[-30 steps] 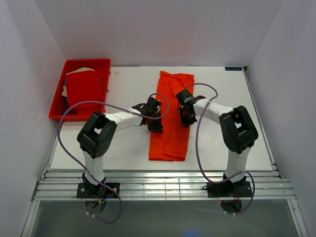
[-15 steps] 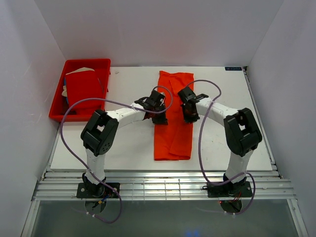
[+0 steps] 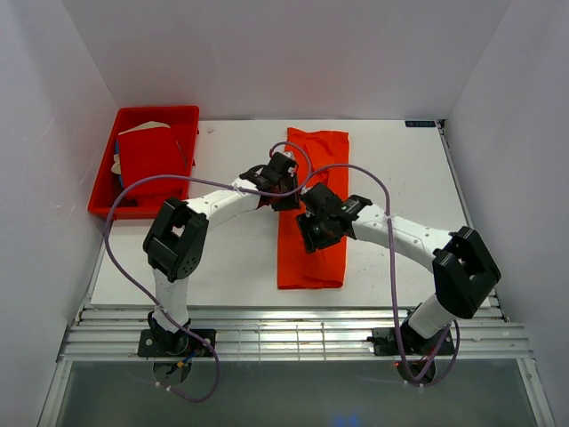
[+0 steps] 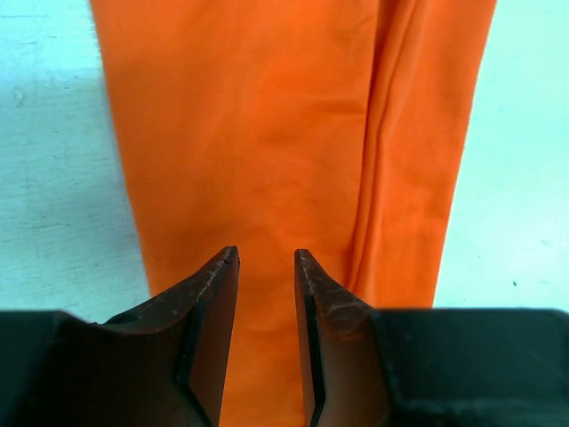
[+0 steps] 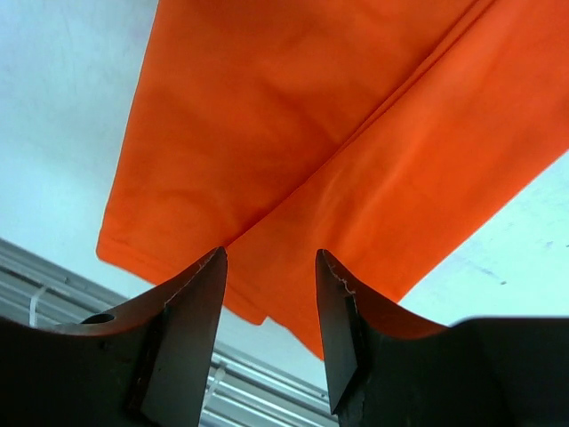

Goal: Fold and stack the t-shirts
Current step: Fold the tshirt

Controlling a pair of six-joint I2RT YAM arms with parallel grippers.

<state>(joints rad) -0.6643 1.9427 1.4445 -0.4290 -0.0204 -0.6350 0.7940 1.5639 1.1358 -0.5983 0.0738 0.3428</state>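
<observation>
The orange t-shirt [image 3: 313,267] lies flat on the white tabletop [image 3: 409,178] as a long, narrow folded band, roughly midway between the left and right edges; one short end sits close to the far edge and the other stops short of the near edge. A lengthwise crease runs down the band, nearer its right long side in the left wrist view. The left pincer [image 3: 284,197] hangs over the band's left long side, in the half toward the far edge. Its two dark fingers [image 4: 213,302] are spread a little, and only the cloth below shows in the narrow gap, so nothing is pinched; whether the tips touch the cloth cannot be told. The right pincer [image 3: 311,236] is over the middle of the band, closer to the near edge than the left one, with the two near each other but apart. Its jaws are spread wider and hold nothing. Its wrist view looks down on the band's near end and the metal rails [image 3: 293,334] beyond the near edge. The red t-shirt [image 3: 151,165] lies folded inside a red tray [image 3: 105,206] at the far left corner of the tabletop, with a pale item [image 3: 153,126] showing at its far side. Purple cables [image 3: 114,258] loop along both arms
</observation>
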